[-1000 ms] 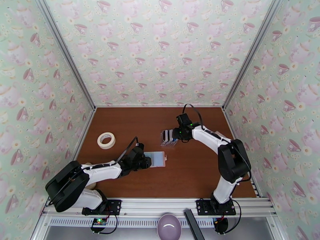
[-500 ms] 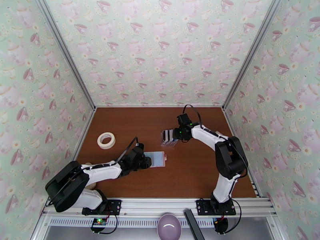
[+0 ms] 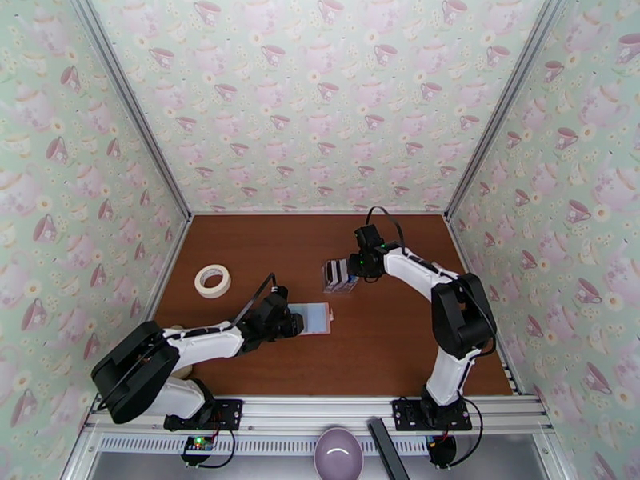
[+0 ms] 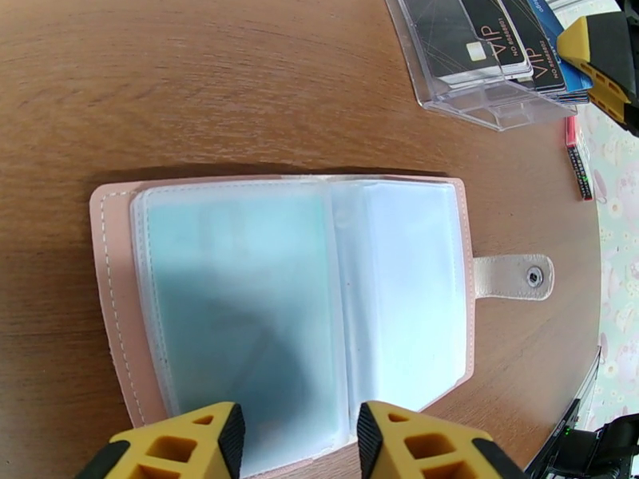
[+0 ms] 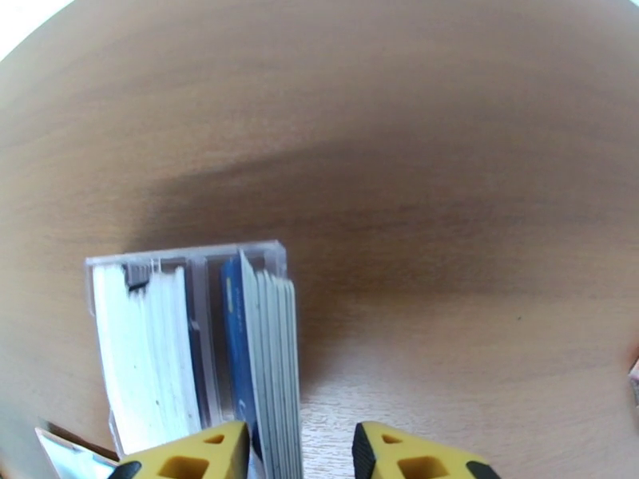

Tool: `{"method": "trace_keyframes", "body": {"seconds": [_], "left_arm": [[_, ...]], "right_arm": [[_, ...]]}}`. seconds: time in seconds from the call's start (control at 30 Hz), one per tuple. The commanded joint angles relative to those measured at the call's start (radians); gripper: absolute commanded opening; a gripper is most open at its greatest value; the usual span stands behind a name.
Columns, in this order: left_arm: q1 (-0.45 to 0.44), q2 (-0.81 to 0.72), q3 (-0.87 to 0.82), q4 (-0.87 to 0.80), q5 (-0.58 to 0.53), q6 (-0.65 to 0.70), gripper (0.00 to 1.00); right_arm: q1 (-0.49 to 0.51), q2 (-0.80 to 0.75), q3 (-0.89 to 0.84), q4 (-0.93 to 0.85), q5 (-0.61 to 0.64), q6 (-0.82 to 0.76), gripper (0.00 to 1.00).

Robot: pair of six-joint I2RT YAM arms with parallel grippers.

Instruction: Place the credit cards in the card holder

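The card holder (image 3: 318, 318) lies open and flat on the table, pink with pale clear pockets (image 4: 303, 297) and a snap tab on its right. My left gripper (image 3: 294, 322) (image 4: 299, 437) is open at its near edge, one fingertip to each side. The credit cards (image 5: 271, 353) stand on edge in a small clear rack (image 3: 338, 275) (image 5: 160, 261); black ones marked VIP (image 4: 495, 33) show in the left wrist view. My right gripper (image 3: 350, 269) (image 5: 299, 449) is open and straddles the right-hand stack, with a gap left at its right finger.
A roll of white tape (image 3: 212, 281) lies at the table's left. A flat box with a red and black edge (image 4: 578, 165) lies right of the rack. A purple bowl (image 3: 338, 454) sits below the front rail. Papered walls close in three sides.
The right arm has shifted slightly at the rack and its fingers have drawn closer around the cards. The left arm and the card holder have not moved.
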Motion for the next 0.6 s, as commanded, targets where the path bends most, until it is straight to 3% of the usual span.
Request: {"method": "trace_keyframes", "body": {"seconds": [0.0,0.23,0.37,0.57], "left_arm": [[-0.005,0.033,-0.007,-0.037,0.012,-0.01,0.45],[-0.007,0.049,0.003,-0.036,0.018,-0.006,0.46],[-0.008,0.053,0.0,-0.03,0.018,-0.009,0.46],[-0.01,0.063,-0.002,-0.022,0.02,-0.013,0.46]], "right_arm": [[-0.006,-0.034,0.033,-0.033,0.029,-0.018,0.39],[-0.006,-0.031,0.041,-0.038,0.016,-0.019,0.33],[-0.006,-0.017,0.047,-0.033,-0.014,-0.016,0.43],[-0.007,0.023,0.055,-0.011,-0.038,-0.006,0.44]]}}
